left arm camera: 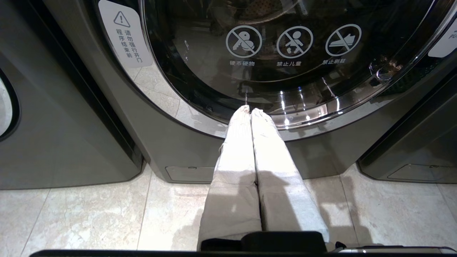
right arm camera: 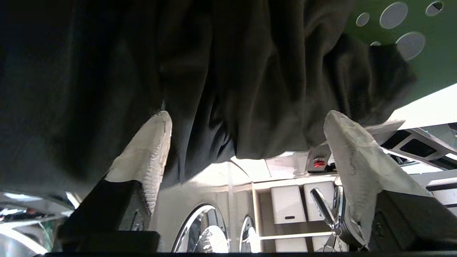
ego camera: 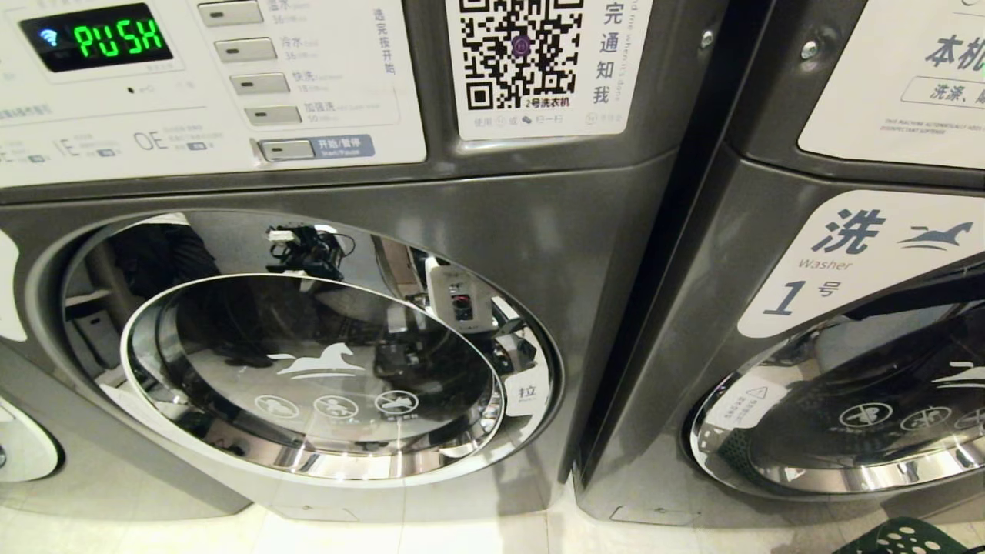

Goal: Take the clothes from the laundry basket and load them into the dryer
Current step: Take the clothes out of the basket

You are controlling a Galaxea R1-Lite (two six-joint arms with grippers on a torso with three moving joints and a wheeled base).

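Note:
A dark garment (right arm camera: pixel 221 71) fills most of the right wrist view. It drapes across my right gripper (right arm camera: pixel 247 117), which is open, and folds of the cloth hang between the two spread white fingertips (right arm camera: pixel 157 142) without being clamped. The green laundry basket (right arm camera: pixel 410 21), with round holes in its wall, lies just beyond the cloth, and its rim (ego camera: pixel 900 538) shows at the lower right of the head view. The dryer (ego camera: pixel 585 254) is a grey front-loader whose round glass door (ego camera: pixel 323 369) is shut. My left gripper (left arm camera: pixel 250 110) is parked low before that door (left arm camera: pixel 285 53), shut and empty.
A second grey machine (ego camera: pixel 777 231), labelled Washer 1, stands close on the right. Pale floor tiles (left arm camera: pixel 89 214) run along the machines' bases. A lit control panel (ego camera: pixel 96 35) reads PUSH. Neither arm shows in the head view.

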